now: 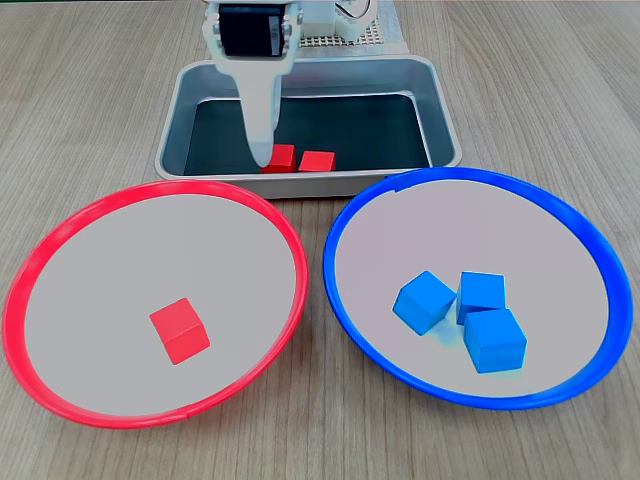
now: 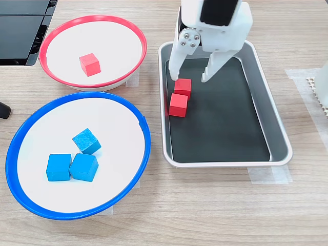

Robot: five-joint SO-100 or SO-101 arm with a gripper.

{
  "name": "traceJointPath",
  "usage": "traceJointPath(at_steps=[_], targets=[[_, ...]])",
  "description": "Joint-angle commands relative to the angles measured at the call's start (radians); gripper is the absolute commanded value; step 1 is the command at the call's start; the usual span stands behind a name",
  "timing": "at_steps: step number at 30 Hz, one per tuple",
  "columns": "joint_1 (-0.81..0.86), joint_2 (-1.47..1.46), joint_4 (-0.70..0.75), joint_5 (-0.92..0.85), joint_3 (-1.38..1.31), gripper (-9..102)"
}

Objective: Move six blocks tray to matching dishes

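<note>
The white plastic gripper (image 2: pixel 190 79) reaches down into the tray (image 2: pixel 279 133), its two smooth tapered fingers spread apart with nothing clamped between them; in a fixed view the left fingertip (image 2: pixel 173 76) sits at the tray's left wall, just beside a red block (image 2: pixel 183 87), while the right finger (image 2: pixel 209 72) stands clear at about three o'clock from that cube. In the other fixed view the gripper (image 1: pixel 262 150) shows as one long pale finger whose tip meets the same red block (image 1: pixel 281 158), so the gap cannot be judged there. A second red block (image 2: pixel 178 105) lies at six o'clock from the first, touching or very nearly touching it, both matte, sharp-edged cubes on the dull black bottom. The tray is a rectangular pan of brushed silver metal with rounded corners and raised, sloping walls. Outward at about ten o'clock from the gripper rests the red-rimmed dish (image 2: pixel 134 36), round and shallow with a smooth pale centre, holding a single red block (image 2: pixel 89 64) near its middle. At about eight o'clock lies the blue-rimmed dish (image 2: pixel 143 138), the same round form with a glossy blue lip, holding three blue blocks (image 2: pixel 85 141) bunched together, two side by side and one turned cornerwise above them. Everything stands on a wood-grain table (image 2: pixel 205 205) of light, streaked finish.
</note>
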Motion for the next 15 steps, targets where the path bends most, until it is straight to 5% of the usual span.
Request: traceJointPath(at_steps=[1, 8, 15], targets=[[0.002, -0.02, -0.02, -0.002, -0.049, 20], [-0.005, -0.08, -0.029, -0.029, -0.078, 17], [-0.041, -0.074, 0.041, -0.101, -0.081, 0]])
